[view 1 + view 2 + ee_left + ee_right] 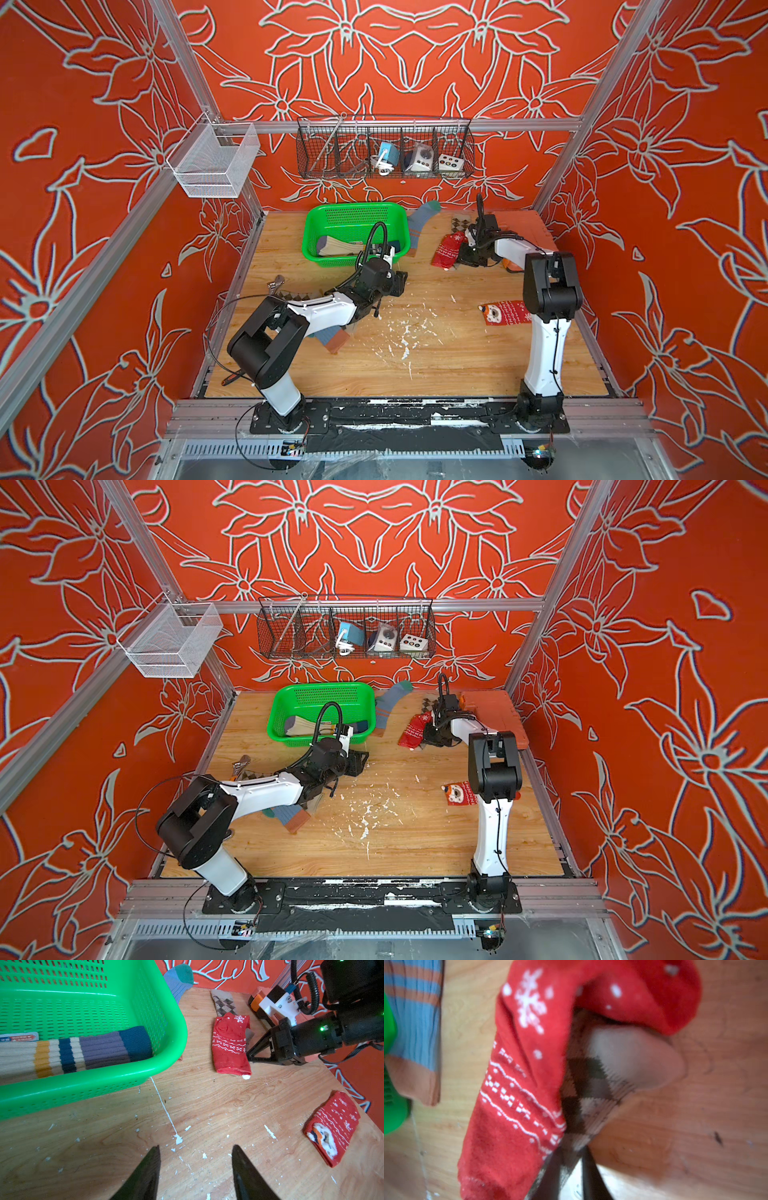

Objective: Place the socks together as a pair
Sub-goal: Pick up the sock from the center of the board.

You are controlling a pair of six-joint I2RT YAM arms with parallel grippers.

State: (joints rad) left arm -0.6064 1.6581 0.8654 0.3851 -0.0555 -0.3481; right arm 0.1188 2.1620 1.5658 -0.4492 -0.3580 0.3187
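My right gripper [571, 1155] is shut on the edge of an olive-tan argyle sock [591, 1088], which lies partly under a red snowflake sock [519, 1084] at the back right [446, 249]. A second red sock [505, 312] with a white animal face lies by the right arm. My left gripper [195, 1151] hangs open over bare wood, holding nothing. A beige striped sock [93, 1051] lies in the green basket [170, 1059]. One blue sock with orange stripes [419, 226] leans beside the basket. Another blue and orange sock [332, 338] lies under the left arm.
A wrench [274, 284] and an argyle patch [301, 296] show by the left arm. An orange case [523, 224] sits at the back right corner. A black wire rack [384, 147] and a white mesh bin [214, 160] hang on the walls. White flecks dot the wood.
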